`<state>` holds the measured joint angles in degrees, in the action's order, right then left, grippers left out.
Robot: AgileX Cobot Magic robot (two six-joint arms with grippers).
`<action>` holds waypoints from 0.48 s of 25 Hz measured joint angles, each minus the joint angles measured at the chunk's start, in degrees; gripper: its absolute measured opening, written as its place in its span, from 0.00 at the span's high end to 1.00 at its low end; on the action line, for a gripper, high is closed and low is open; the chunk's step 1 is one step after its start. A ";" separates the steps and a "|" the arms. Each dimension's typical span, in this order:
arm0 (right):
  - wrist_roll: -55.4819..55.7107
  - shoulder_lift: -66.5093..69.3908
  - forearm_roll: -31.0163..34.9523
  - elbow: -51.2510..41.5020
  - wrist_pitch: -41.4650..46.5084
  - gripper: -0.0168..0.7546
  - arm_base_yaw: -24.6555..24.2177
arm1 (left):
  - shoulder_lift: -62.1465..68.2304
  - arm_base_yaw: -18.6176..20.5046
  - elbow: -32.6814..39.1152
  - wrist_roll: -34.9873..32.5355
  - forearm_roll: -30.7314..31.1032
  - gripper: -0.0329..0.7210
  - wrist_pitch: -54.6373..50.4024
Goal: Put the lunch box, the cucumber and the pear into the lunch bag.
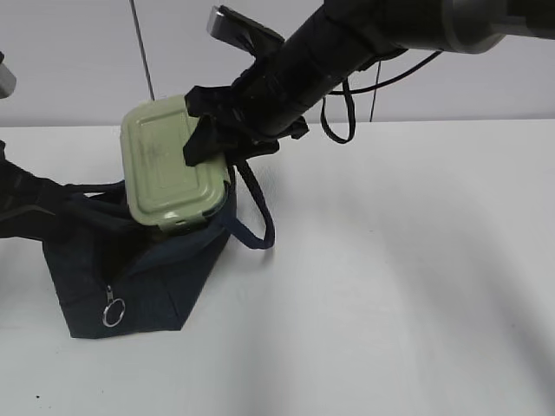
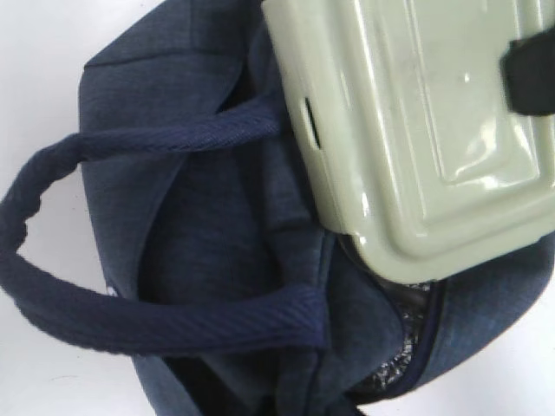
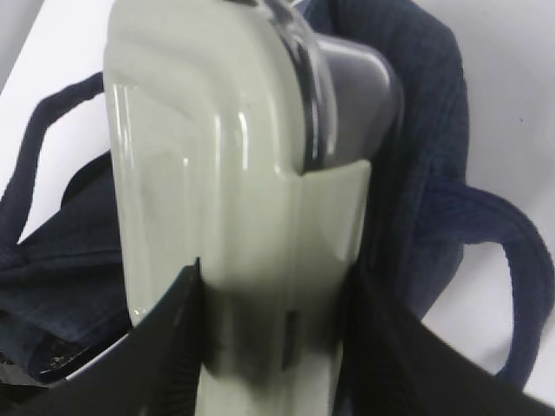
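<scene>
The lunch box (image 1: 165, 165), with a sage-green lid and clear glass base, is tilted with its lower end over the open mouth of the navy lunch bag (image 1: 147, 286). My right gripper (image 1: 218, 146) reaches across and is shut on the box's upper end; the right wrist view shows its gripper (image 3: 273, 338) with both fingers clamping the box (image 3: 217, 173). My left gripper (image 1: 62, 204) is at the bag's left rim, which is pulled taut towards it; its fingers are lost in the dark fabric. The left wrist view shows the box (image 2: 416, 130) over the bag (image 2: 191, 199) and its silver lining (image 2: 403, 347). The cucumber and the pear are out of view.
The bag stands at the left of a white table (image 1: 390, 286). A loop handle (image 1: 256, 217) hangs down the bag's right side. The zipper's metal ring pull (image 1: 113, 312) hangs at the front. A black cable (image 1: 338, 121) loops under the right arm.
</scene>
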<state>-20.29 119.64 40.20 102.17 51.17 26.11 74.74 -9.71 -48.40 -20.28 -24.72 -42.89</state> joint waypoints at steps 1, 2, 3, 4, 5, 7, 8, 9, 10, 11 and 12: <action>0.24 -0.11 -0.63 0.00 0.23 0.56 0.00 | 0.00 0.00 0.00 0.00 -0.01 0.98 0.05; 0.34 -0.35 -1.15 0.00 0.23 0.56 0.00 | 0.00 0.00 0.00 0.00 -0.07 0.98 0.05; 0.34 -0.59 -1.42 0.00 0.23 0.56 0.00 | 0.00 -0.05 0.00 0.00 -0.07 0.98 0.00; -0.25 -1.05 -1.74 0.00 0.23 0.56 0.00 | -0.05 -0.05 0.00 0.00 -0.07 0.98 0.00; -0.92 -1.34 -1.86 0.14 0.48 0.56 0.00 | -0.11 -0.05 0.00 0.00 -0.07 0.98 0.05; -2.04 -1.89 -1.28 1.16 0.87 0.56 0.00 | -0.10 -0.05 0.00 0.00 -0.07 0.98 0.00; -2.47 -2.30 -0.78 1.82 1.12 0.56 0.00 | -0.10 -0.05 0.00 0.00 -0.07 0.98 0.00; -2.78 -2.58 -0.05 2.89 1.66 0.56 0.00 | -0.10 -0.05 0.00 0.00 -0.07 0.98 0.00; -2.92 -2.97 0.70 4.10 2.18 0.56 0.00 | -0.10 -0.05 0.00 0.00 -0.01 0.98 0.00; -3.02 -3.38 1.13 5.21 3.08 0.56 0.00 | -0.10 -0.05 0.00 0.00 -0.01 0.98 0.05; -3.02 -3.63 1.41 6.60 3.97 0.56 -0.09 | -0.10 -0.05 0.00 0.00 -0.01 0.98 0.05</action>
<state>-23.31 116.00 41.61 108.77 55.13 26.02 74.63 -9.76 -48.40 -20.28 -24.73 -42.85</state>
